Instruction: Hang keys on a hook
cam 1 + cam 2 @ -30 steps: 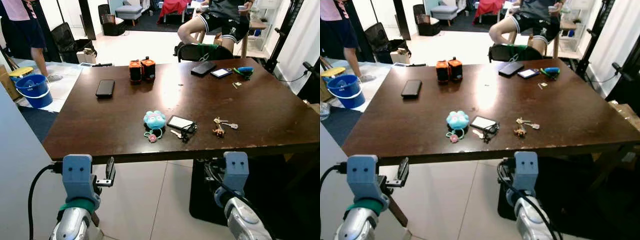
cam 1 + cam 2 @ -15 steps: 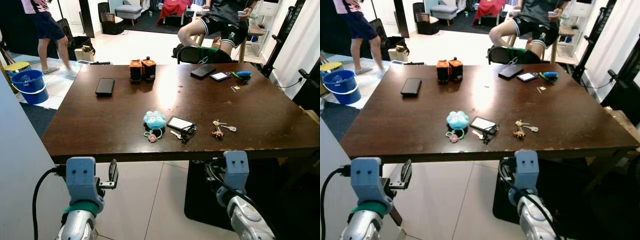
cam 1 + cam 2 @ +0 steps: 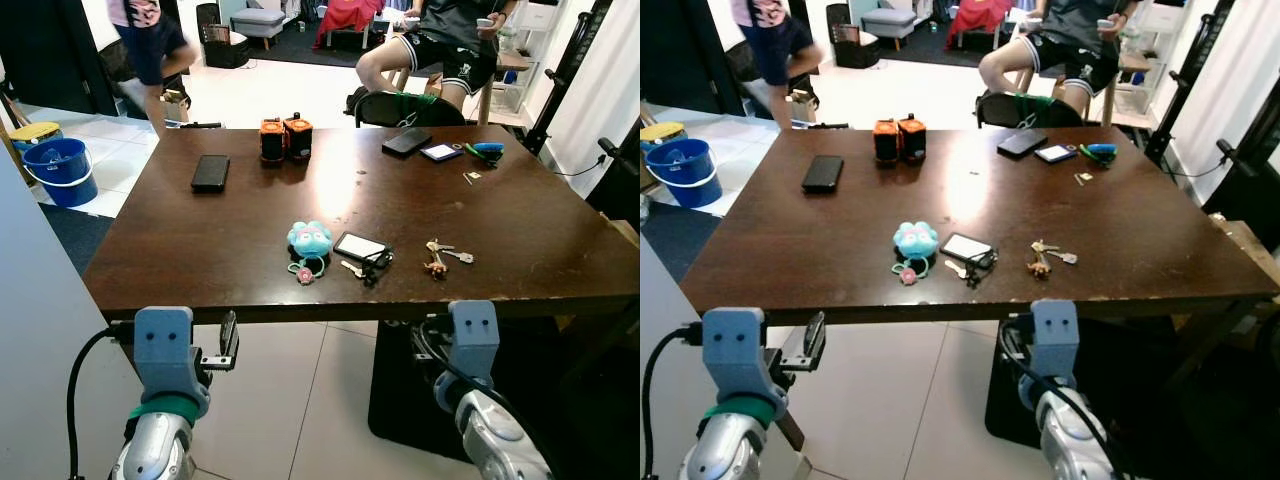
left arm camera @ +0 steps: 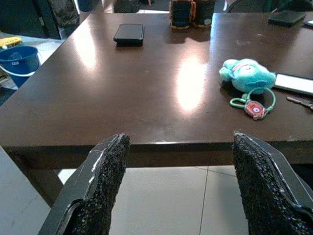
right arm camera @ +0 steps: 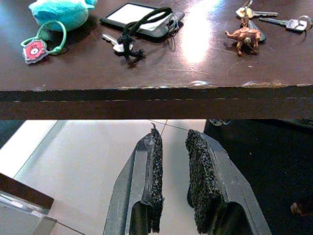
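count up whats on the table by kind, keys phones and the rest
key bunches: 2, one with an elephant charm, one on a black cord
phones and flat devices: 4
plush keychain toy: 1
orange-black blocks: 2
blue-green tool: 1
small light scrap: 1
total: 11

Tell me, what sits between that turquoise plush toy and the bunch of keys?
Between the turquoise plush toy and the bunch of keys lies a white card holder with black cord, seen in both eye views.
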Available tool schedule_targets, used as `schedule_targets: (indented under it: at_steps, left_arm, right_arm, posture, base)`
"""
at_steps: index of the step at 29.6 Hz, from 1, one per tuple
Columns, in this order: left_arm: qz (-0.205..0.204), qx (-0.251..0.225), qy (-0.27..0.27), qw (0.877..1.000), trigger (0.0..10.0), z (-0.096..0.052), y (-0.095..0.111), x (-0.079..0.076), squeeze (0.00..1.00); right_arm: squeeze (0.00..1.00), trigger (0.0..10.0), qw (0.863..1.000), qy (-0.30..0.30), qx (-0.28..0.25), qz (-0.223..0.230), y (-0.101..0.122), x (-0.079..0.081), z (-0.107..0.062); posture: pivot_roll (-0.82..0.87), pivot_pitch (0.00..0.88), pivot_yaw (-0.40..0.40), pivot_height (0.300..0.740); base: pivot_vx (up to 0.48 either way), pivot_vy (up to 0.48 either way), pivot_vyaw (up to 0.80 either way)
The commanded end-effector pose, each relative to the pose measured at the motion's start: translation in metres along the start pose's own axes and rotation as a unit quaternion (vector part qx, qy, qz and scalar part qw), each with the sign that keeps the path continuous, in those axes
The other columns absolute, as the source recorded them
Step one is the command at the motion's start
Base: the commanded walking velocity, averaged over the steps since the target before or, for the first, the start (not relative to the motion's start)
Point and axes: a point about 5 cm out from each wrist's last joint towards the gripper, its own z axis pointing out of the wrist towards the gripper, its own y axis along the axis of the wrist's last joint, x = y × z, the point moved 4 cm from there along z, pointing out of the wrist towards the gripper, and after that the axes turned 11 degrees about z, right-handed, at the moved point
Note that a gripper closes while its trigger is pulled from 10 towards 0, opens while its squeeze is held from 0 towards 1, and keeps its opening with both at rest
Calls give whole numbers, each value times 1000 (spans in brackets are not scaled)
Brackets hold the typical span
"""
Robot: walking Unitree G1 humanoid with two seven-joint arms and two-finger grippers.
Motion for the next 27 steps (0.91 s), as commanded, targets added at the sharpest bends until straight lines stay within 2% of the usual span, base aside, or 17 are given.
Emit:
schedule_targets:
  at_steps: [1,27]
  left_arm:
    - [5,-6,-4,1000,10000,-3,3,-1,0]
    - [5,-13,-11,1000,10000,-7,8,1,0]
  right_arm:
    - [0,10000,1000,-4,8,11,-5,-2,-2]
    - [0,10000,1000,-5,8,25,-6,1,-5]
  posture:
    - [-241,101,93,740]
    - [-222,109,112,740]
  base:
    - [0,-322,0]
    - [0,-335,0]
